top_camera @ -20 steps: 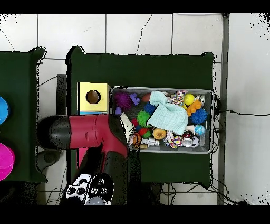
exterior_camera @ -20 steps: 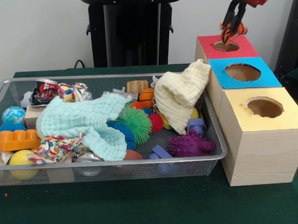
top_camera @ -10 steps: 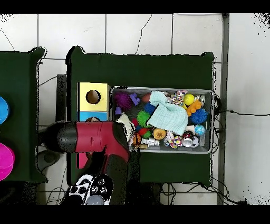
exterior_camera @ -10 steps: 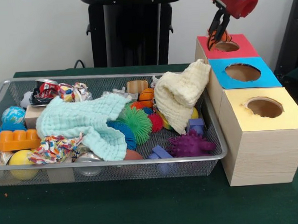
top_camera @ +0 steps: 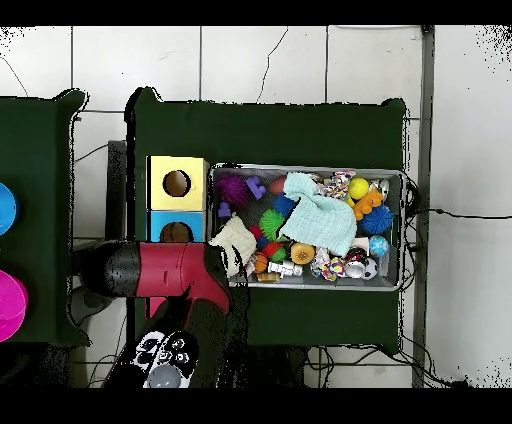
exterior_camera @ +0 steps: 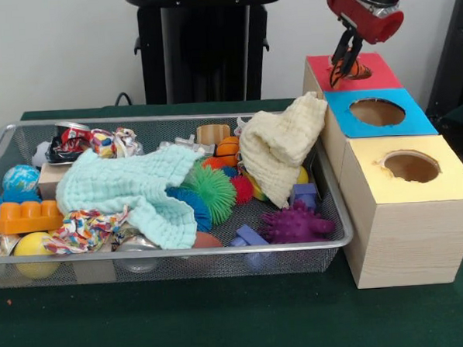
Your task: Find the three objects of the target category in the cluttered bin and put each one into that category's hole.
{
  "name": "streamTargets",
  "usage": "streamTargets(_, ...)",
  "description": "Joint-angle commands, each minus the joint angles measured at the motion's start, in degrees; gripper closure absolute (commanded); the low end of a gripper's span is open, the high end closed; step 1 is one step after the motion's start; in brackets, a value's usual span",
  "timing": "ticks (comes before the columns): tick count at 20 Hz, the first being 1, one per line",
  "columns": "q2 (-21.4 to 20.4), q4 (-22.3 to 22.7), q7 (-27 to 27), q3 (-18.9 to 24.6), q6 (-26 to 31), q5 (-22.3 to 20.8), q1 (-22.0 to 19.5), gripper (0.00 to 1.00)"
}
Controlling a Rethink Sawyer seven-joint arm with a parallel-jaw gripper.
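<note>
The bin (exterior_camera: 166, 253) is a long silver wire-mesh basket full of toys and cloths; it also shows in the overhead view (top_camera: 305, 168). To its right stand three wooden boxes with holes, topped red (exterior_camera: 385, 60), blue (exterior_camera: 415, 121) and yellow (exterior_camera: 449, 181). My gripper (exterior_camera: 345, 65) hangs over the left edge of the red box's hole, shut on a small orange toy (exterior_camera: 353, 69) at the hole's mouth. In the overhead view the red arm (top_camera: 165, 270) hides the gripper and the red box.
In the bin lie a mint cloth (exterior_camera: 131, 186), a cream cloth (exterior_camera: 280, 144) draped over the right end, a purple spiky toy (exterior_camera: 296, 223), a green spiky ball (exterior_camera: 214, 191), an orange block (exterior_camera: 24, 215) and a yellow ball (exterior_camera: 33, 246). The black pedestal (exterior_camera: 201, 43) stands behind.
The gripper with the orange toy swung left off the red box's hole, then came back right and lower to the hole's edge. In the overhead view the arm uncovered the blue box.
</note>
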Motion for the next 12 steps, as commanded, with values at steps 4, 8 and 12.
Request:
streamTargets(4, 4.3, 6.5, 18.2, -1.4, -1.6, 5.8, 2.6, 1.0)
streamTargets(8, 5.2, 7.2, 18.3, -2.6, -0.7, 7.6, 3.6, 1.0)
streamTargets(12, 6.6, 7.2, 19.0, -3.6, 0.5, 9.1, 4.9, 1.0)
